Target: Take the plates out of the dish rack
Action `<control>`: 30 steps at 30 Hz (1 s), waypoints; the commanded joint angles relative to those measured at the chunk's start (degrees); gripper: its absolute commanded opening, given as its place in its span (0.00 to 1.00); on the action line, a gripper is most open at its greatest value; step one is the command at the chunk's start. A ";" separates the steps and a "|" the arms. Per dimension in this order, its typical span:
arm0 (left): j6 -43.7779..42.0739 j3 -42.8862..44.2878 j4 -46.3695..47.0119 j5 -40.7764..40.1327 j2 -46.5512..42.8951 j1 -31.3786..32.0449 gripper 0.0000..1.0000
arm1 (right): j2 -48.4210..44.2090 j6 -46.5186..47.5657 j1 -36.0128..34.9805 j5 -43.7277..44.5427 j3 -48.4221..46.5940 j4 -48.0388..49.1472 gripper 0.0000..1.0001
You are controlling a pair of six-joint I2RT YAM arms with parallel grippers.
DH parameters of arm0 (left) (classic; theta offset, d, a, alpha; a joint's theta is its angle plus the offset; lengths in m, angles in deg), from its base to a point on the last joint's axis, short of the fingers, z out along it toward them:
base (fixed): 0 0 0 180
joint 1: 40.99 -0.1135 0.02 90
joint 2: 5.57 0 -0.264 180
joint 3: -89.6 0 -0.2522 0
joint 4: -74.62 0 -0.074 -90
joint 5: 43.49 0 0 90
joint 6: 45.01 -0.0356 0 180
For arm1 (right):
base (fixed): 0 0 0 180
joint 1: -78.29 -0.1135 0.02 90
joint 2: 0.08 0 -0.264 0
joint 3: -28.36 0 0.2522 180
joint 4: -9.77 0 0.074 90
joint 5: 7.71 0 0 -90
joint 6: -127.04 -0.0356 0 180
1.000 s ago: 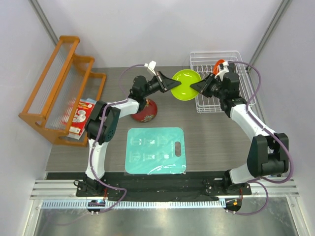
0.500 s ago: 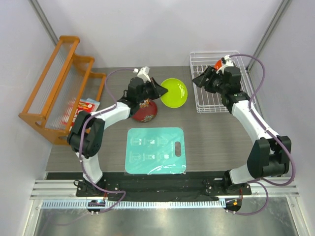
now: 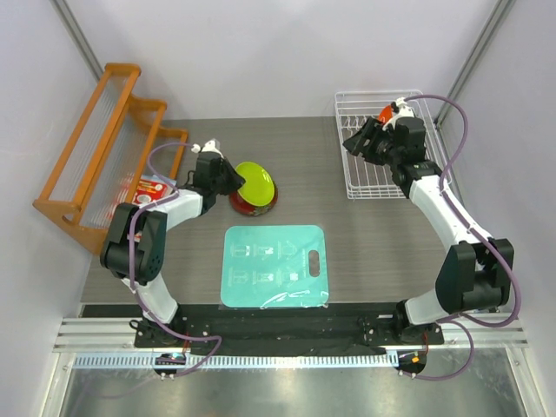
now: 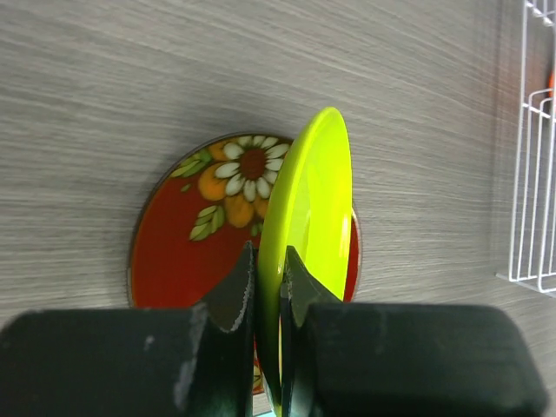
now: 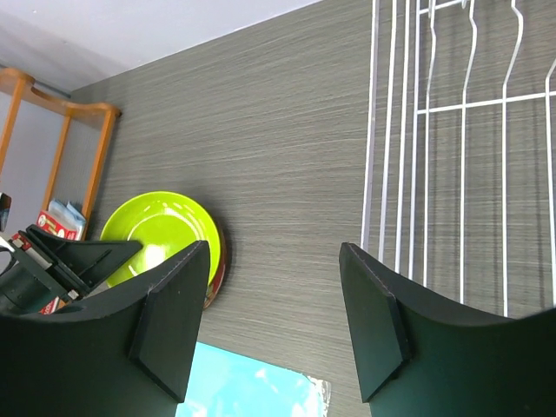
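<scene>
My left gripper is shut on the rim of the lime green plate, which tilts on edge over the dark red floral plate lying flat on the table. In the left wrist view the lime green plate runs edge-on between the fingers, with the dark red plate beneath. My right gripper hangs open and empty by the left side of the white dish rack. An orange plate stands in the rack behind that wrist. The right wrist view shows the open gripper above bare table beside the rack wires.
A teal rectangular mat lies at the front centre. An orange wooden slanted rack stands along the left edge, with a red-and-white box beside it. Walls close in the back and both sides.
The left arm has carried the lime green plate leftward and down over the dark red plate. The right gripper let go of it, opened and drew back slightly beside the dish rack.
</scene>
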 commanded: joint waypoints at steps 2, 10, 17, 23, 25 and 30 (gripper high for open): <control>0.18 -0.54 3.54 0.53 0.47 -1.35 0.00 | 0.43 1.43 0.13 0.05 -1.84 1.06 0.67; 0.44 -1.69 4.07 1.50 2.84 -1.43 0.39 | 2.01 4.41 0.83 3.73 -5.79 -3.06 0.67; -0.61 -1.69 2.84 1.15 3.11 -1.43 0.62 | 5.44 10.12 1.62 18.81 -13.43 -8.69 0.68; -2.72 -0.11 -1.46 -0.96 1.88 -1.43 0.91 | 10.62 13.03 4.17 27.99 -18.53 -10.98 0.71; -3.68 0.42 -3.48 -1.66 0.30 -1.35 1.00 | 13.07 14.34 5.22 31.33 -19.85 -11.16 0.72; -5.27 0.42 -4.72 -1.32 -5.49 -0.21 0.99 | 20.63 17.16 7.76 32.75 -26.70 -11.07 0.71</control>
